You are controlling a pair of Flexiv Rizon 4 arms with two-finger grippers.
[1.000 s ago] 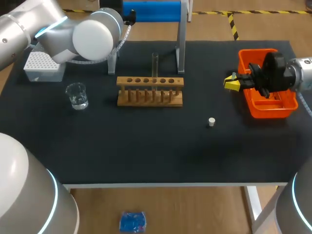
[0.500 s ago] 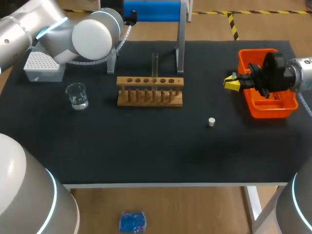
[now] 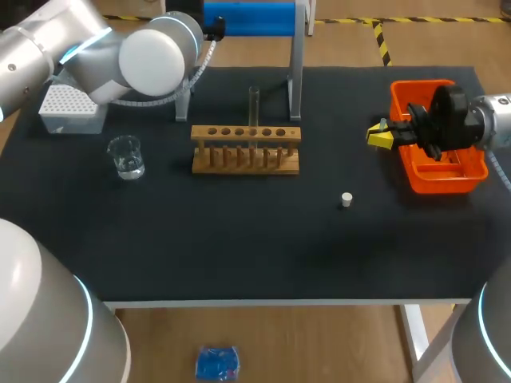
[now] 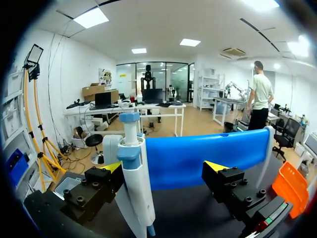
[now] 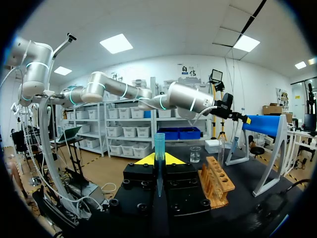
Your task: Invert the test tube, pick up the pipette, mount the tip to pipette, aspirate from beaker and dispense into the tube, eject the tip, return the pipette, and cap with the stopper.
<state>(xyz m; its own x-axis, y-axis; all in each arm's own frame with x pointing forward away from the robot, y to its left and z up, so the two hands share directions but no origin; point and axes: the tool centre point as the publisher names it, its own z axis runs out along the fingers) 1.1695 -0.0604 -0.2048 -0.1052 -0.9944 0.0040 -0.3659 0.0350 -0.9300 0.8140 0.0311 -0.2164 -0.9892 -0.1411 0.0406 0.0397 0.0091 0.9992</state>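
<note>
head view | black table (image 3: 239,247) | wooden rack (image 3: 246,149) centre | beaker (image 3: 125,155) left | stopper (image 3: 346,199) lower right | left gripper (image 4: 163,167) fingers spread, pipette (image 4: 136,183) between | right gripper (image 5: 158,159) clamps blue tip (image 5: 159,142)

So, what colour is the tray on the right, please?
The tray is orange, clearest in the head view.

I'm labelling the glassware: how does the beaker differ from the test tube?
The beaker is short and wide; the test tube is tall and thin. The beaker stands alone on the black mat, left of the wooden rack; the test tube rises upright from that rack. Both are clear.
</note>
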